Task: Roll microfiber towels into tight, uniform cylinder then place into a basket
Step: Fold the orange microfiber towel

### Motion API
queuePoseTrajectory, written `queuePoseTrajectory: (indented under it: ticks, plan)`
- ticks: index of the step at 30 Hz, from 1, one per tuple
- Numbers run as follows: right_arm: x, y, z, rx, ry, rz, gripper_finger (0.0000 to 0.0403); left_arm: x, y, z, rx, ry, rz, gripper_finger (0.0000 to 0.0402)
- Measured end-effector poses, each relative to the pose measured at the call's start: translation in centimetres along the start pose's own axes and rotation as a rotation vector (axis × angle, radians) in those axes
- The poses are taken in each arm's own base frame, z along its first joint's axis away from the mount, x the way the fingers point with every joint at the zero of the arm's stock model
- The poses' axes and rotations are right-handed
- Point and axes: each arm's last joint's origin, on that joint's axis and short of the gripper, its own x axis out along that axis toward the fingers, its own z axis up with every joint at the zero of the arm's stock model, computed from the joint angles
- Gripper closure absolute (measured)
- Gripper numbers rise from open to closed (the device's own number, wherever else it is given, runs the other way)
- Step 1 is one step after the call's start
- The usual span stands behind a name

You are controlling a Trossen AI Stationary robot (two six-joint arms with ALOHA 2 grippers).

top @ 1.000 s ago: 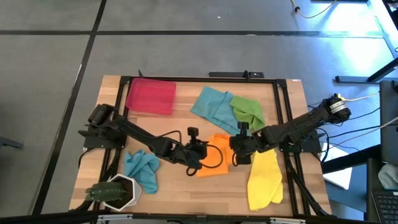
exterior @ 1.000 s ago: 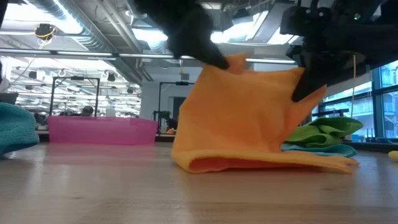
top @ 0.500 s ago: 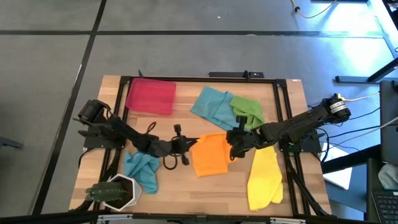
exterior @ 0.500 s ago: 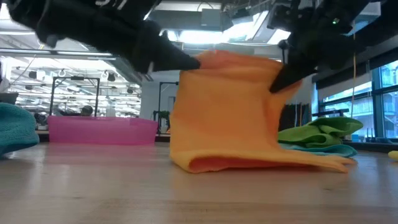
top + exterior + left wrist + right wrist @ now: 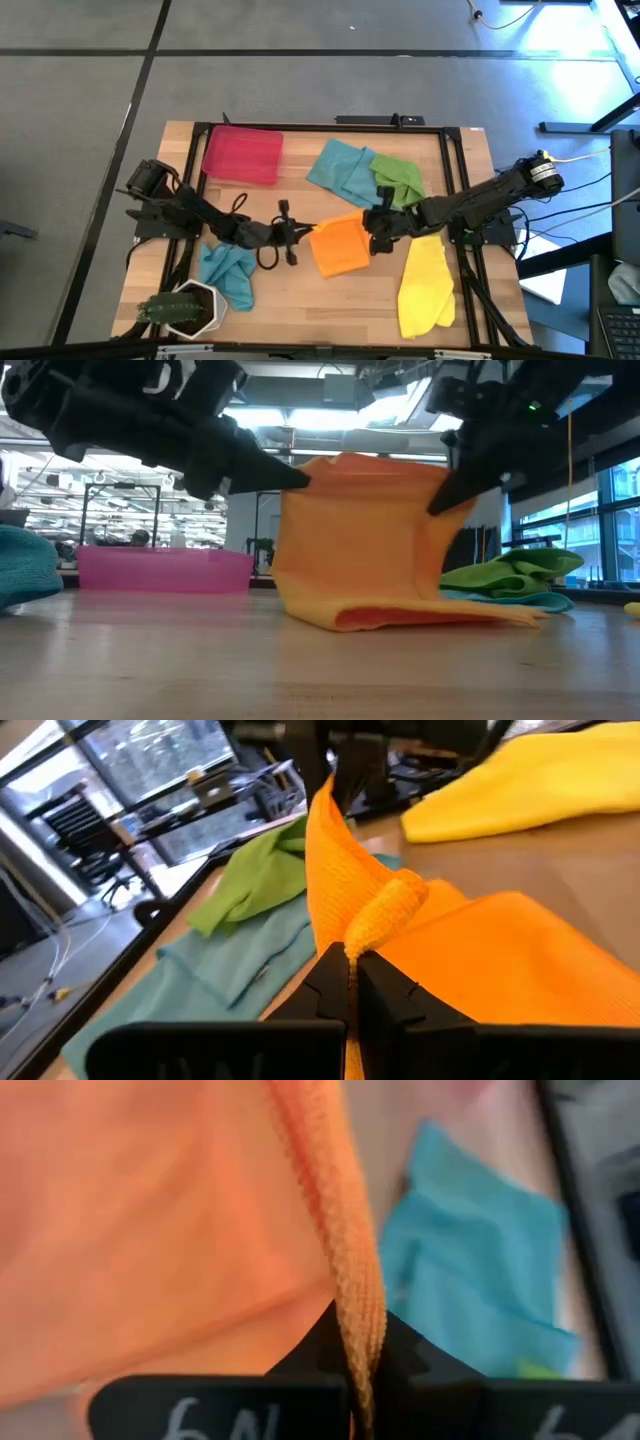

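Wooden tabletop (image 5: pixel 300 300), framed by a black rail, carries all the work; an open workshop with ceiling lights lies beyond. Left gripper (image 5: pixel 303 231) is pinched closed on one upper corner of the orange towel (image 5: pixel 340 245), the cloth bunched between its fingers in the left wrist view. Right gripper (image 5: pixel 372 236) is likewise clamped on the opposite corner, the hem running straight between its jaws. Between the two grippers the towel hangs as a raised sheet, its lower part folded on the table beneath them. Judgement: the step in hand is laying out or folding the orange towel ahead of rolling; no roll has been formed. Next move calls for lowering both corners evenly so the edges align. Cloth looks soft and limp, sagging between the grips. Red basket (image 5: pixel 242 154) sits well beyond the left gripper, with nothing visible inside. Green towel (image 5: pixel 398 177) and teal towel (image 5: pixel 340 168) lie just behind the right gripper, yellow towel (image 5: pixel 425 285) beside it; another teal towel (image 5: pixel 228 272) lies near the left arm.
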Motion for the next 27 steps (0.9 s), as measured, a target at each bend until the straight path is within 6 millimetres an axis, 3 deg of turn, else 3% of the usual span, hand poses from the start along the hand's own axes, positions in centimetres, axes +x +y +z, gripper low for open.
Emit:
queuePoseTrajectory:
  ticks: [11, 23, 27]
  plan:
    - [0.4, 2.7, -2.0, -0.094, -0.074, 0.168, 0.0391, -1.0, -2.0, -0.3, 0.036, 0.011, -0.202, 0.0401]
    - [0.6, 3.1, -2.4, -0.108, -0.087, 0.225, 0.0391, -1.3, -2.7, -0.3, 0.005, -0.017, -0.398, 0.0401]
    - [0.6, 3.2, -2.5, -0.108, -0.084, 0.245, 0.0383, -1.4, -2.8, -0.3, 0.005, -0.016, -0.419, 0.0382]
